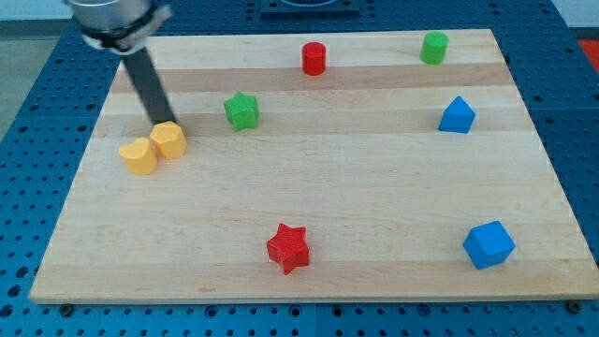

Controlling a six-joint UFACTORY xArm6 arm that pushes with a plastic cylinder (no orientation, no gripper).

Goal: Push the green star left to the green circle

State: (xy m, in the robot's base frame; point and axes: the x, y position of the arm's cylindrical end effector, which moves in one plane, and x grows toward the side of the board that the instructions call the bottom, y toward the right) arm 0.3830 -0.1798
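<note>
The green star (241,110) sits on the wooden board at the upper left of centre. The green circle, a short cylinder (433,47), stands near the top right edge, far to the star's right. My tip (167,123) is at the view's left, at the top edge of the yellow hexagon block (170,140), some way left of the green star and not touching it. The rod leans up to the view's top left.
A yellow heart block (139,156) lies against the yellow hexagon's left. A red cylinder (314,58) stands at top centre. A red star (288,247) lies at bottom centre. Two blue blocks are at the right, one upper (457,115), one lower (489,244).
</note>
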